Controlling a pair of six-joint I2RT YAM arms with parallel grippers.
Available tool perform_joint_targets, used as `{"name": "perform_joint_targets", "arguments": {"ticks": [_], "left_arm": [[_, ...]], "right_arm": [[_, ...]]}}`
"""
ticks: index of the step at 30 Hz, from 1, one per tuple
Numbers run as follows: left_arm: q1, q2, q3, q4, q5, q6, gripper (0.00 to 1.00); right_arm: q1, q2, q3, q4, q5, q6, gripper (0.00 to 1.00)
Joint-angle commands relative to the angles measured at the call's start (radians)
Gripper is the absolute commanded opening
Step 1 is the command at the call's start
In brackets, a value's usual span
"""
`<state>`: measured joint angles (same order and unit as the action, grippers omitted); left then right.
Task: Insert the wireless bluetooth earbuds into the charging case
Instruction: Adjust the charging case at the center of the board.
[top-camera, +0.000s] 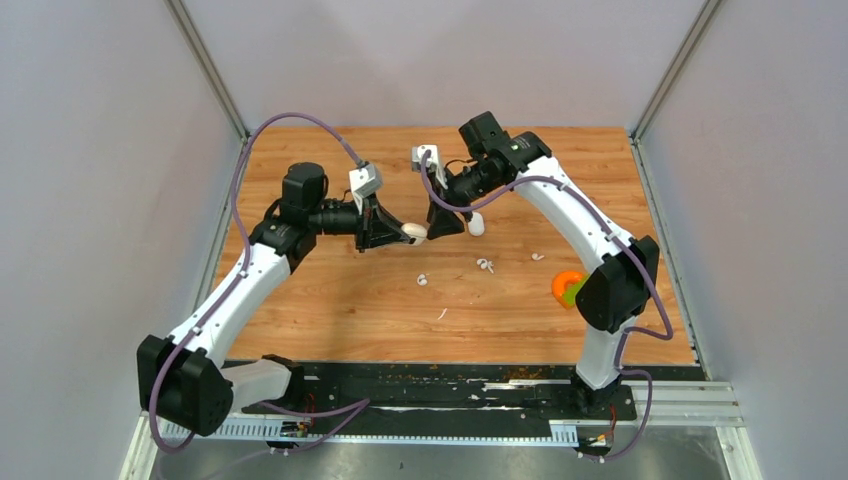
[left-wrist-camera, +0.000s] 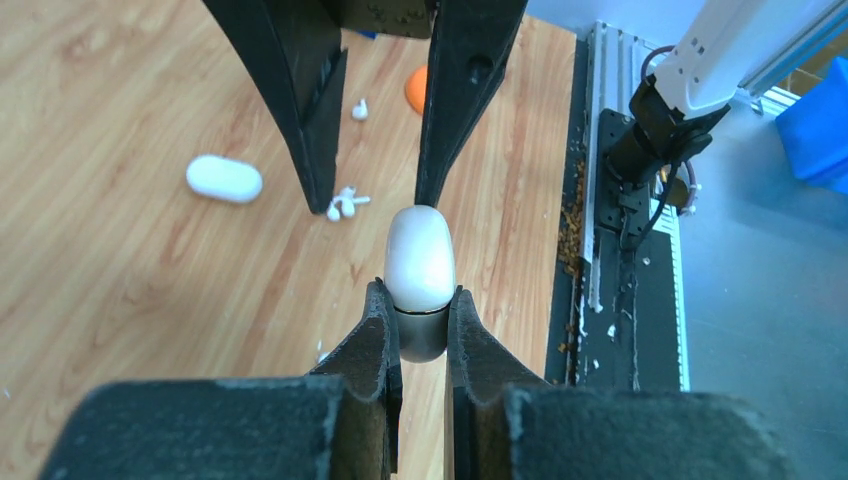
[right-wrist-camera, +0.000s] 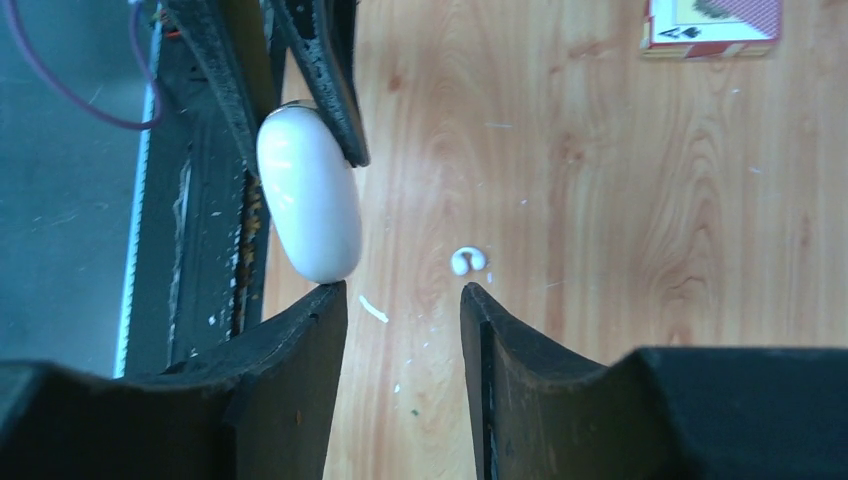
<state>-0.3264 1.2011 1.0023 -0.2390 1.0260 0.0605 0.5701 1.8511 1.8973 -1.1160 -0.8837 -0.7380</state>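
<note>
My left gripper (top-camera: 402, 232) (left-wrist-camera: 421, 300) is shut on a white oval charging case (top-camera: 414, 232) (left-wrist-camera: 420, 258) and holds it above the table, its grey end between the fingertips. My right gripper (top-camera: 443, 222) (right-wrist-camera: 403, 295) is open and faces it tip to tip. One right fingertip (right-wrist-camera: 325, 300) touches the end of the case (right-wrist-camera: 308, 194). Tiny white earbuds lie on the wood below: one (top-camera: 421, 280) (right-wrist-camera: 467, 260), a pair (top-camera: 485, 265) (left-wrist-camera: 343, 204), and one further right (top-camera: 538, 257) (left-wrist-camera: 360, 108).
A second white oval case (top-camera: 476, 224) (left-wrist-camera: 224, 178) lies on the table by the right gripper. A thin white sliver (top-camera: 442, 314) (right-wrist-camera: 373, 309) lies nearer the front. An orange object (top-camera: 567, 287) sits by the right arm. A card box (right-wrist-camera: 712, 25) shows in the right wrist view.
</note>
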Motion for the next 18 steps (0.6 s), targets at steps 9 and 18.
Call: {"name": "perform_joint_targets", "arguments": {"ticks": [9,18], "left_arm": [[-0.083,-0.015,-0.038,0.338,-0.026,-0.129,0.0],[-0.1,0.001,-0.101,0.591,-0.046,-0.293,0.0]], "right_arm": [[0.008,-0.121,0.026,-0.143,-0.044,-0.151,0.41],[0.011,-0.141,0.006,-0.053,-0.042,-0.048,0.31]]}}
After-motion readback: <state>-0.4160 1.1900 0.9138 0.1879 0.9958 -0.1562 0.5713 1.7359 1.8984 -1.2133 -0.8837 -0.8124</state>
